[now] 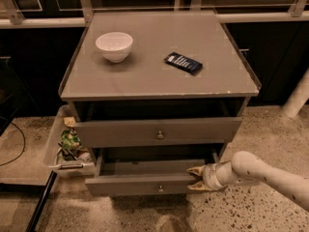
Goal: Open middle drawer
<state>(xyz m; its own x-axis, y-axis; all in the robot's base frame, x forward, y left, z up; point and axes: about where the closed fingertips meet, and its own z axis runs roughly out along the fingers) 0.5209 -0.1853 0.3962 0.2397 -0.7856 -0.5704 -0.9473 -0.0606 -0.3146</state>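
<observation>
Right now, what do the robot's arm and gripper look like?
The arm is a smooth, rounded white tube with small dark speckles and no visible cables. The gripper, at the middle drawer's right end, is tan-yellow with a pale cuff.

We are looking at a grey cabinet top (145,79) carrying a white bowl (114,46) at far left and a dark blue packet (183,63) right of centre, well apart. Our gripper (190,178) is hovering low at near right, above the speckled floor (251,211).
</observation>
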